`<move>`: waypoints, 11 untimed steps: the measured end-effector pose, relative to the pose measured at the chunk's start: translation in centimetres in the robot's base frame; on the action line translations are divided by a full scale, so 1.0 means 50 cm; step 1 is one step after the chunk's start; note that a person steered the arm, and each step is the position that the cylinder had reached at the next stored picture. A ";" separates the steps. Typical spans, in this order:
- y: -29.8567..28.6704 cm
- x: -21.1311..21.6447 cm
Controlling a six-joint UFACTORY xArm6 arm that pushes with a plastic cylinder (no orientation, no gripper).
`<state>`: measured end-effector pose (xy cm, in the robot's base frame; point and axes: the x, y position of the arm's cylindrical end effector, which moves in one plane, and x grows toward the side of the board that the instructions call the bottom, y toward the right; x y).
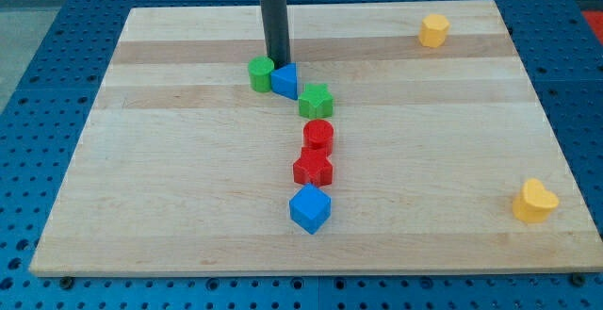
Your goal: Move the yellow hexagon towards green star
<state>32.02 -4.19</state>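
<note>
Blue cube (310,208) sits closest to the view's bottom, at the low end of a bent line of blocks. I will use the green star (316,100) as my landmark. Below the star, toward the view's bottom, come a red round block (318,136), then a red star (313,169), then the blue cube. Up and to the view's left of the green star is a blue triangle block (285,79), almost touching it, and past that a green round block (261,73).

My tip (277,61) is up and to the left of the green star, just behind the blue triangle and the green round block. It is a plain rod with no jaws, so nothing can open or close.

The yellow hexagon (433,30) is far from the green star, up and to the view's right, near the top edge of the wooden surface (170,159). A yellow heart (534,201) is far to the right and lower down; it is not the one to push.

To do this well, I think my tip should go around the crowd of blocks, not through it. It should get behind the hexagon, on the side away from the green star. Then it should push straight along the line to the star, slowly, so the hexagon does not slip off sideways.
</note>
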 end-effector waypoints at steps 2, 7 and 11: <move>0.239 -0.148; 0.442 -0.070; 0.528 0.000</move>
<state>32.02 22.19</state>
